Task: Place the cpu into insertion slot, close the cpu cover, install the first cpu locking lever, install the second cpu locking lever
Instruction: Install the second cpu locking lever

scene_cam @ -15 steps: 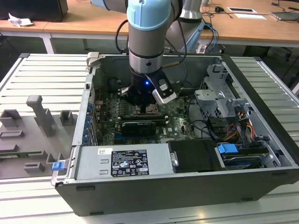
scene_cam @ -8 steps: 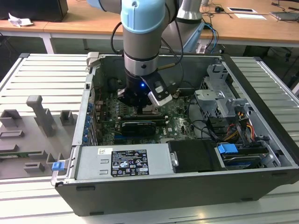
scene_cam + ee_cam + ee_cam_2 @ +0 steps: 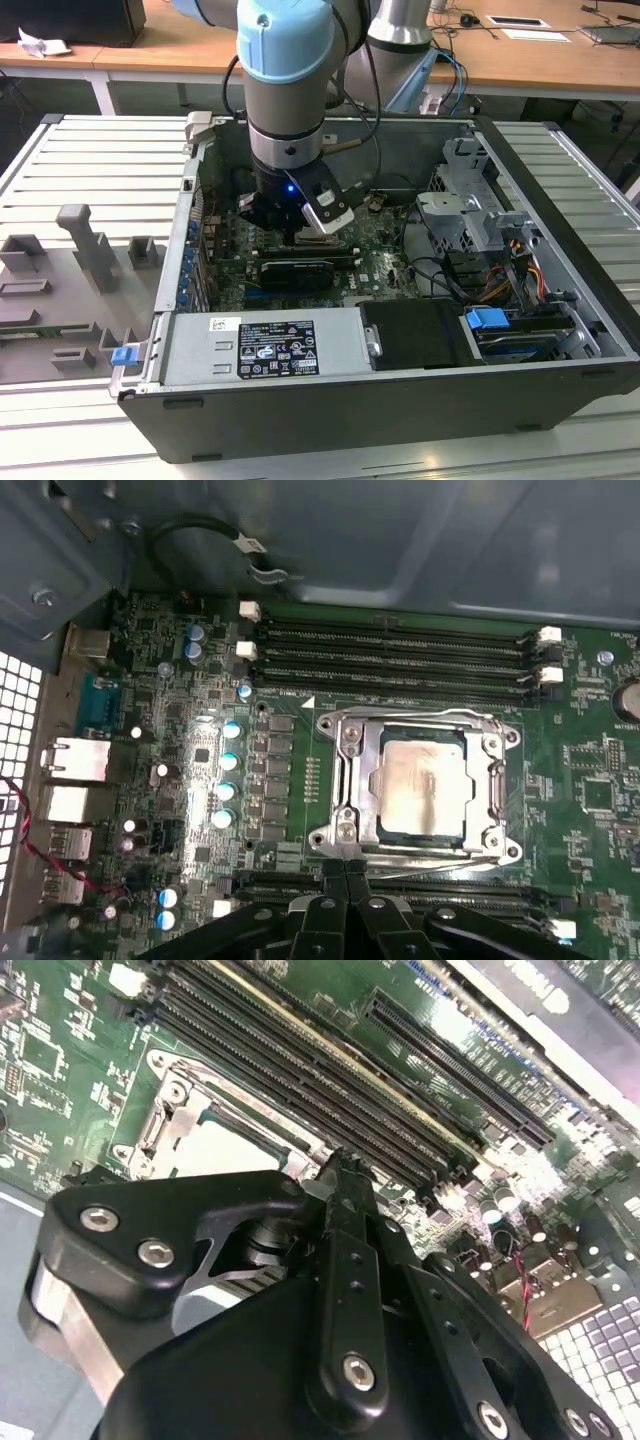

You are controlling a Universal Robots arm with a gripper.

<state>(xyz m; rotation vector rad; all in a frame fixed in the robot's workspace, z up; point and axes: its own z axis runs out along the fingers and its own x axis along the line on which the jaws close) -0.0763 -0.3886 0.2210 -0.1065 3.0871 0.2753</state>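
First wrist view: cpu seated, cover down.
Going left to right, the motherboard (image 3: 180, 780) gives way to the insertion slot (image 3: 345, 780), its silver rim framing the cpu (image 3: 425, 783), which lies flat in the socket's middle. The cpu cover (image 3: 490, 780) appears lowered around it, so placing and closing look done; whether either locking lever is latched I cannot tell. At six o'clock of the socket the gripper (image 3: 347, 880) hangs, fingers (image 3: 332, 890) pressed together, grasping nothing.
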